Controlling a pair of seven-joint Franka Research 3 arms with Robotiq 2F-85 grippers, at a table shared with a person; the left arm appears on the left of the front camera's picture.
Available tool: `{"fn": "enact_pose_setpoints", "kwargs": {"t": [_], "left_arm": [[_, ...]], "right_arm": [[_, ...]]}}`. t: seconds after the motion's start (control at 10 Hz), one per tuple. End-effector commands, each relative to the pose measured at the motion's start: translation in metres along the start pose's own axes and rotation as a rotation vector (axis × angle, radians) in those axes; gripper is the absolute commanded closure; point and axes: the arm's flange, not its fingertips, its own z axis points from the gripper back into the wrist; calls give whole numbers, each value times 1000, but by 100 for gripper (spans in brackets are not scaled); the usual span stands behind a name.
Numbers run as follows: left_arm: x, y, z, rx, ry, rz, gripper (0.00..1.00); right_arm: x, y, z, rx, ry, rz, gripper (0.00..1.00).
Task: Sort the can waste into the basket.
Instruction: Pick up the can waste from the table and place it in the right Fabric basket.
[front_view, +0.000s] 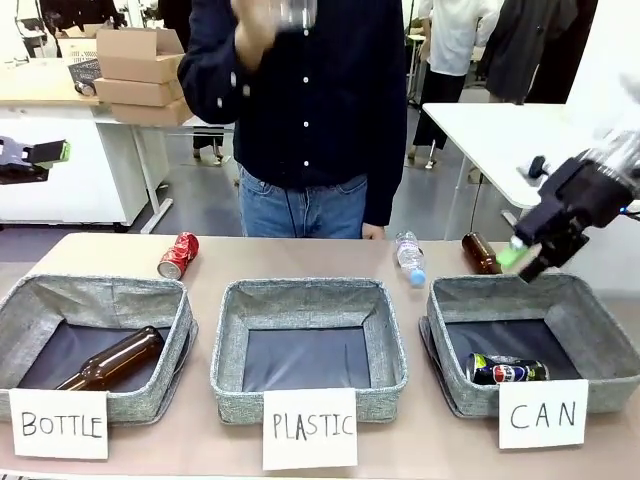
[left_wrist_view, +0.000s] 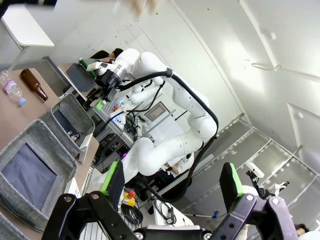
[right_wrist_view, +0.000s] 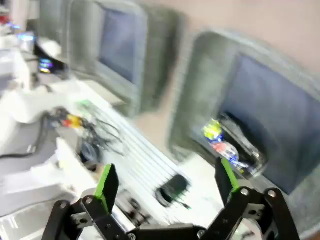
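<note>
Front view: the red can (front_view: 178, 255) lies on its side behind the bottle basket (front_view: 100, 290); the blue can (front_view: 506, 369) sits in the can basket (front_view: 600, 320). The left gripper (front_view: 50, 158) and right gripper (front_view: 527, 258) gape, empty. The red can is probably light, thin and slick (dents easily): pinch its middle gently.

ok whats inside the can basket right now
A silver and dark blue can lies on its side on the dark base of the CAN basket, near the front wall. That wall and the paper sign cover the base's front strip.
</note>
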Motion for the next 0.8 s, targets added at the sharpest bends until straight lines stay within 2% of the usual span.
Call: {"fn": "enact_pose_setpoints", "kwargs": {"t": [0.0, 0.1, 0.2, 0.3, 0.4, 0.7], "left_arm": [[1, -2, -2, -21, -9, -23, 0], [1, -2, -2, -21, -9, -23, 0], [1, -2, -2, -21, -9, -23, 0], [1, -2, -2, -21, -9, -23, 0], [1, -2, -2, -21, -9, -23, 0], [1, -2, -2, -21, -9, -23, 0]], "right_arm": [[-24, 9, 33, 663, -437, 50, 0], [-31, 9, 49, 953, -569, -44, 0], [-32, 11, 55, 1099, -643, -121, 0], [-31, 13, 54, 1067, -773, -157, 0], [-29, 15, 55, 433, -208, -33, 0], [-29, 15, 55, 433, -208, -33, 0]]}}
